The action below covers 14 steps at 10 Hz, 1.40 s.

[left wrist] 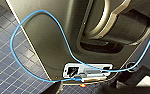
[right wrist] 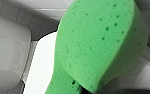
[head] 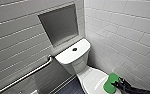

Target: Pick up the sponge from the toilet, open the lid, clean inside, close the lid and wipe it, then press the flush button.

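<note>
- While the right gripper (head: pixel 119 84) clenched the sponge, pale tiled walls (head: pixel 121 32) met in a corner toward 12 o'clock in the head view.
- Dark blue tiled floor (head: pixel 68 88) lay at 6 o'clock.
- A grey recessed niche (head: pixel 59 25) sat at 11 o'clock, above the tank.
- A metal grab bar (head: pixel 26 75) slanted along the wall at 8 o'clock.
- The white toilet (head: pixel 78 66) stood in the corner, its lid (head: pixel 92 80) shut down at 5 o'clock.
- The bright green sponge (head: pixel 110 82) was over the lid's 3 o'clock edge; whether it touched could not be told.
- The dark flush button (head: pixel 74 49) sat mid tank top.
- A blue cable (left wrist: pixel 16 32) looped over the robot's body.
- Whether the left gripper (left wrist: pixel 92 88) was clenched or released, I cannot tell.
</note>
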Tool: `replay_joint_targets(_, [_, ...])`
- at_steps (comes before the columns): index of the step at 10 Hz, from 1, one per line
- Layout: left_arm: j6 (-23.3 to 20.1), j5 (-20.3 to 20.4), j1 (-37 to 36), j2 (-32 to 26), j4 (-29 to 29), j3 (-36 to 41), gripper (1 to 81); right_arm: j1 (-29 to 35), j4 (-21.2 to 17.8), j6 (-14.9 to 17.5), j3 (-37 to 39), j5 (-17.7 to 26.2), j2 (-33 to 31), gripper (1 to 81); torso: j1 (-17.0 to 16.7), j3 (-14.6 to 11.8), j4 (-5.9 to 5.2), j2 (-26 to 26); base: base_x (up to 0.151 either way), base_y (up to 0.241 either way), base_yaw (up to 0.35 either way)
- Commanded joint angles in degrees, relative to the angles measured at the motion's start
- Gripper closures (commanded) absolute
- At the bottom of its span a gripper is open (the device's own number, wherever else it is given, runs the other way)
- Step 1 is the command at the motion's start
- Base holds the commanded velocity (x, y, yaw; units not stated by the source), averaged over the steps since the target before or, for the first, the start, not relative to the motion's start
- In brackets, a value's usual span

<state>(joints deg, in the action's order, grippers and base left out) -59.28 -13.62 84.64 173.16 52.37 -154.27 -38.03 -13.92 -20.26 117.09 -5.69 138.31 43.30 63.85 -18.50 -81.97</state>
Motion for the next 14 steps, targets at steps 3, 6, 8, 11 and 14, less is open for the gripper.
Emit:
replay_joint_targets(3, [-0.1, -6.0, 1.0, -0.9, -0.5, -0.2, 1.0, -8.9, -0.8, -2.4, -9.5, -12.3, -10.8, 81.1, 0.0, 0.0, 0.0, 0.0, 0.0, 0.0, 0.0])
replay_joint_targets(6, [-0.1, -6.0, 1.0, -0.7, -0.5, -0.2, 1.0, -17.1, -0.2, -2.5, -16.4, -20.1, -16.6, 81.1, 0.0, 0.0, 0.0, 0.0, 0.0, 0.0, 0.0])
replay_joint_targets(8, [-0.2, -5.9, 1.0, -0.3, -0.5, -0.2, 1.0, -22.4, 1.0, -2.4, -22.7, -24.3, -21.6, 81.1, 0.0, 0.0, 0.0, 0.0, 0.0, 0.0, 0.0])
replay_joint_targets(11, [-0.3, -5.9, 0.8, 0.0, -0.5, -0.2, 1.0, -26.4, 3.5, -1.7, -32.5, -30.4, -25.4, 81.1, 0.0, 0.0, 0.0, 0.0, 0.0, 0.0, 0.0])
replay_joint_targets(14, [-0.3, -5.9, 0.7, -0.1, -0.4, -0.2, 1.0, -20.7, 6.3, -1.5, -39.2, -29.3, -28.0, 81.1, 0.0, 0.0, 0.0, 0.0, 0.0, 0.0, 0.0])
